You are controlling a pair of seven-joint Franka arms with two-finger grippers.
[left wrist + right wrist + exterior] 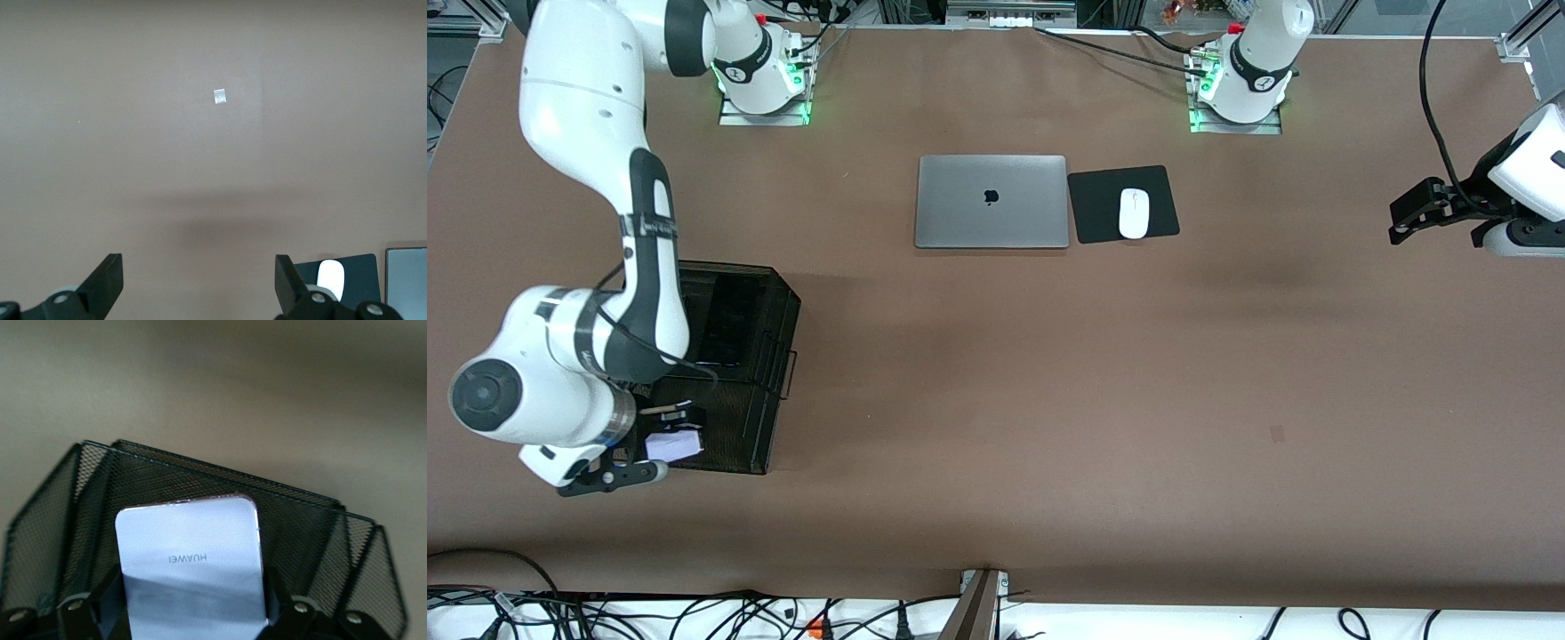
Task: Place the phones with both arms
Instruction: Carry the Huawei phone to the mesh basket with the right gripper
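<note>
The brown table [996, 400] carries a closed silver laptop [991, 202] and, beside it toward the left arm's end, a black mouse pad [1103, 206] with a white mouse [1134, 213]. At the right arm's end stands a black wire-mesh rack [756, 356], a long black slab phone [725, 324] resting in it. The right gripper [654, 449] hangs over the rack's compartment nearest the front camera, clenched on a pale-lilac folded phone [190, 570]; only its wrist view shows the HUAWEI lettering. The left gripper [199, 287] waits over bare table, jaws released and empty.
</note>
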